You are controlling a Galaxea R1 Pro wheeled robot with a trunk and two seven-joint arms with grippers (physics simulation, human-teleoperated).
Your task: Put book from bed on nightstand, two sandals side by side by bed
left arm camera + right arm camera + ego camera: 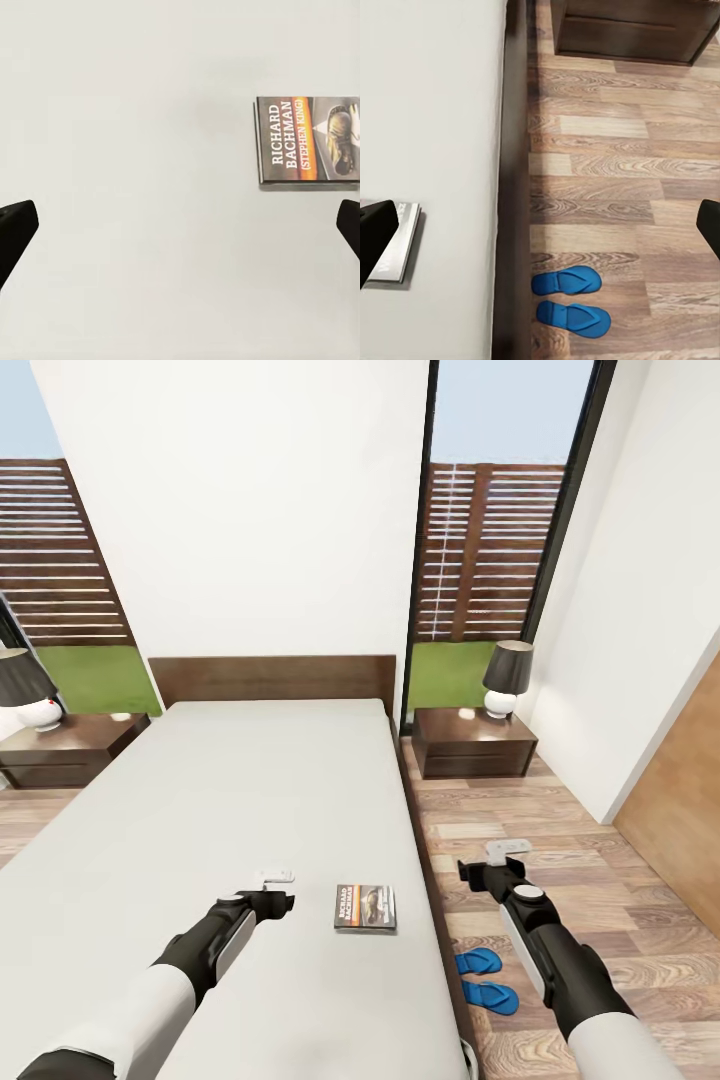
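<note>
book (365,907): 1 on bed (200,810) | sandals (485,978): 2 on floor | nightstands (474,743): 2

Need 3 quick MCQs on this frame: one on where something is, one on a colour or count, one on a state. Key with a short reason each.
1. Where does the book lie?
A. on the bed
B. on the floor
C. on a nightstand

2. How many blue sandals are on the floor?
A. one
B. two
C. three

3. What state is the left gripper in?
A. shut on the book
B. shut on nothing
C. open, holding nothing

Key:
1 A: it rests flat on the grey mattress of the bed, near the right edge.
2 B: a pair lies side by side beside the bed frame.
3 C: in the left wrist view its fingertips stand wide apart over bare mattress.
</note>
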